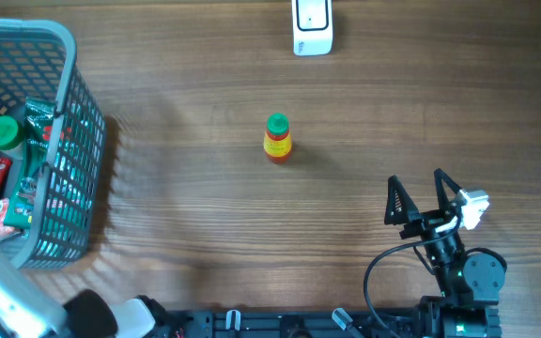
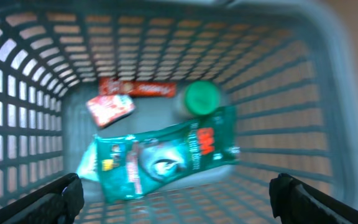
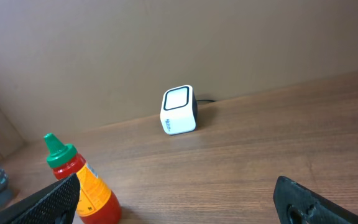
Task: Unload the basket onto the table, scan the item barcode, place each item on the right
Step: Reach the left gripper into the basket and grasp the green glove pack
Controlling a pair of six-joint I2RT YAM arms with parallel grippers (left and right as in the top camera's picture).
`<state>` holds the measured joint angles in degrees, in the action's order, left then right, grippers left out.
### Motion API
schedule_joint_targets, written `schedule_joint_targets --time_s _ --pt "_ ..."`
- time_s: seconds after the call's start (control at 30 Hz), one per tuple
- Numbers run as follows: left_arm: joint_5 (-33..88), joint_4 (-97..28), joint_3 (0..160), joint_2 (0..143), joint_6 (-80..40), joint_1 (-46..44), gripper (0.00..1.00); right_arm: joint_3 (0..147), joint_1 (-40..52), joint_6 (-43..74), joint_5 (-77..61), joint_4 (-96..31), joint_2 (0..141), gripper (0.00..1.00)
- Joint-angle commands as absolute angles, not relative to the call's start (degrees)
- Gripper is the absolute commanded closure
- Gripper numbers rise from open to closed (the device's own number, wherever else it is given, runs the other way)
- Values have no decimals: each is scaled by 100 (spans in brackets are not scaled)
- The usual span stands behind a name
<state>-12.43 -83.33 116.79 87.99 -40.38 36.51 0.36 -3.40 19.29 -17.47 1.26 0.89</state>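
We see the sauce bottle (image 1: 277, 138) standing upright near the middle of the table (image 1: 186, 216), alone on the bare wood. It has a green pointed cap, a red body and a yellow-orange label. The white scanner (image 1: 312, 26) sits at the far edge of the table, a little right of the bottle and well apart from it. In the right wrist view its window faces us.

The right arm (image 1: 458, 268) is at the near right of the table, and the right jaws are spread wide with nothing between them. Its two dark fingers (image 1: 397, 199) point toward the far side. From the wrist camera the bottle appears low on the left, just beside the left finger, though we cannot tell whether they touch.

At the left edge stands a grey-blue mesh basket (image 1: 73, 113). The left jaws are spread wide over its open top, and only the tips of the fingers (image 2: 58, 199) show in the lower corners of the blurred left wrist view. Inside the basket we make out a green-capped bottle (image 2: 202, 98), a teal pouch (image 2: 166, 155), a small red packet (image 2: 110, 109) and a red bar (image 2: 138, 89) against one wall. The jaws hold none of them.
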Motion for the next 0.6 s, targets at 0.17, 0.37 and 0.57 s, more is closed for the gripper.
schedule_joint_targets --time_s 0.17,0.37,0.57 --pt "969 -7555 9795 9686 -1632 4960 0 30 -311 1966 -1667 137 43 0" --pt "956 -6180 8674 9854 -1363 4960 0 30 -311 1964 -1667 137 43 0" --pt "958 -4967 7806 9872 -1061 4897 0 30 -311 1966 -1667 137 43 0"
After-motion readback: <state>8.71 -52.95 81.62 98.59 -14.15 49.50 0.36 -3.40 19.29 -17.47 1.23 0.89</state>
